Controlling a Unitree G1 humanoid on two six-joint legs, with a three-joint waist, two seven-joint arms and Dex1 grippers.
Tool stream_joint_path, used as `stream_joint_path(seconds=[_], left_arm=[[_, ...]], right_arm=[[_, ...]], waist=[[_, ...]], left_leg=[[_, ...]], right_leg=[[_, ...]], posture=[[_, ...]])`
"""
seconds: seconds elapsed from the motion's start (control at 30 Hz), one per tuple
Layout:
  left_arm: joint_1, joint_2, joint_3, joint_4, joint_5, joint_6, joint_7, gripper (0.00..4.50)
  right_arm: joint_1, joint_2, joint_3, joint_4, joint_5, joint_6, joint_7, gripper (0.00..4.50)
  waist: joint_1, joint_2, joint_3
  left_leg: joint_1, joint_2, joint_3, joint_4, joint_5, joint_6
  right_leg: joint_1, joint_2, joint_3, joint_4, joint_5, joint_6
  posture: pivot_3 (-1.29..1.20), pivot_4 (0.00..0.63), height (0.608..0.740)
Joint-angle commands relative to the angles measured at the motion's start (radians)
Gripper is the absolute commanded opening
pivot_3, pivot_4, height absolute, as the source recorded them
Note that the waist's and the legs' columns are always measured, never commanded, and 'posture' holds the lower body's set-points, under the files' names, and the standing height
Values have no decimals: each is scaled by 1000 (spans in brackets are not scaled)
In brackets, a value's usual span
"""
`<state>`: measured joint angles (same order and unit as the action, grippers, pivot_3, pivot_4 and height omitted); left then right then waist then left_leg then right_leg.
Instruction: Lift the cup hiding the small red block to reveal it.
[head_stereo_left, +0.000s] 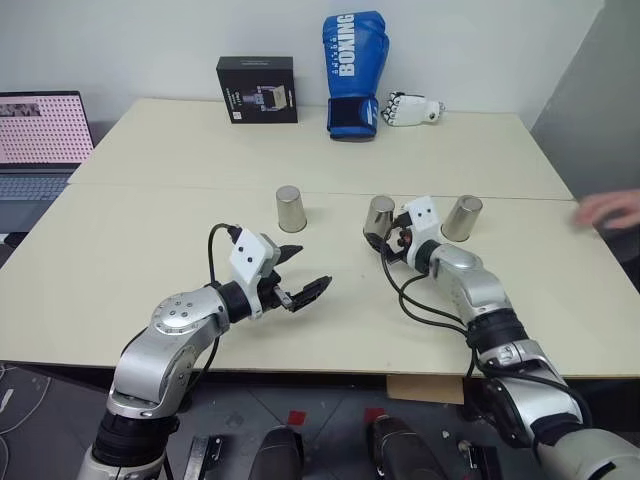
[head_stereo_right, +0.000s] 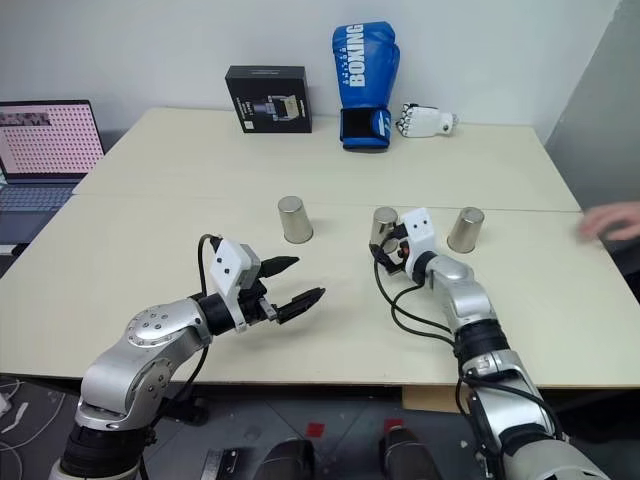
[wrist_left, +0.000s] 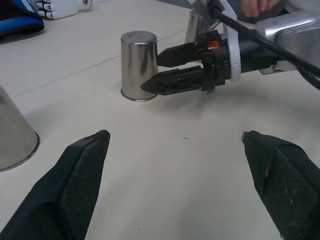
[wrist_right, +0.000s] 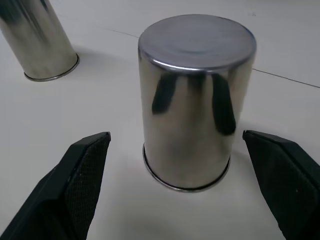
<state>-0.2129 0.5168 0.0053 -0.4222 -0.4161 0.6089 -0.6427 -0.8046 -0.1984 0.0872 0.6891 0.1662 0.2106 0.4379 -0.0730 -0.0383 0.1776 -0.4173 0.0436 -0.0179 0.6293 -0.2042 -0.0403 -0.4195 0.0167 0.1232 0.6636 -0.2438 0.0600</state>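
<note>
Three look-alike silvery cups stand upside down in a row on the table: a left cup (head_stereo_left: 290, 208), a middle cup (head_stereo_left: 378, 214) and a right cup (head_stereo_left: 462, 218). My right gripper (head_stereo_left: 377, 242) is open at the middle cup (wrist_right: 195, 100), one black finger (wrist_right: 75, 185) on each side of it and not touching. My left gripper (head_stereo_left: 312, 266) hovers open and empty over the table in front of the left cup, pointing towards the middle cup (wrist_left: 139, 65). The small red block is hidden; which cup covers it cannot be told.
At the table's far edge stand a black box (head_stereo_left: 257, 90), a blue boxing glove (head_stereo_left: 353, 75) and a small white glove (head_stereo_left: 413, 108). A laptop (head_stereo_left: 40, 130) sits to the left. A person's hand (head_stereo_left: 610, 208) rests at the right edge.
</note>
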Motion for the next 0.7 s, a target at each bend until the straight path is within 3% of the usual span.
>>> stream_joint_path(seconds=[0.03,0.17,0.47,0.7], left_arm=[[-2,1,4,-45,-10,2,11,4482],[-12,1,-2,-33,-6,-4,8,4482],[-44,6,-9,9,12,-24,-5,4500],[-44,11,-7,10,10,-24,-8,4500]], right_arm=[[-81,28,-30,109,-19,-100,2,4500],[-124,46,-45,203,-35,-165,-3,4500],[-161,49,-82,242,-32,-232,17,2694],[7,-26,-95,-229,-1,-27,16,2694]], waist=[[-8,0,0],[-13,0,0],[-15,0,0],[-11,1,1]], left_leg=[[0,0,0,0,0,0],[0,0,-1,0,0,0],[0,0,-2,0,0,0],[-2,0,-3,-1,0,0]], right_leg=[[0,0,0,0,0,0],[0,0,-1,1,0,0],[0,0,-1,1,0,0],[0,0,-2,0,0,0]], posture=[[0,150,740],[0,150,740],[0,150,740],[0,150,740]])
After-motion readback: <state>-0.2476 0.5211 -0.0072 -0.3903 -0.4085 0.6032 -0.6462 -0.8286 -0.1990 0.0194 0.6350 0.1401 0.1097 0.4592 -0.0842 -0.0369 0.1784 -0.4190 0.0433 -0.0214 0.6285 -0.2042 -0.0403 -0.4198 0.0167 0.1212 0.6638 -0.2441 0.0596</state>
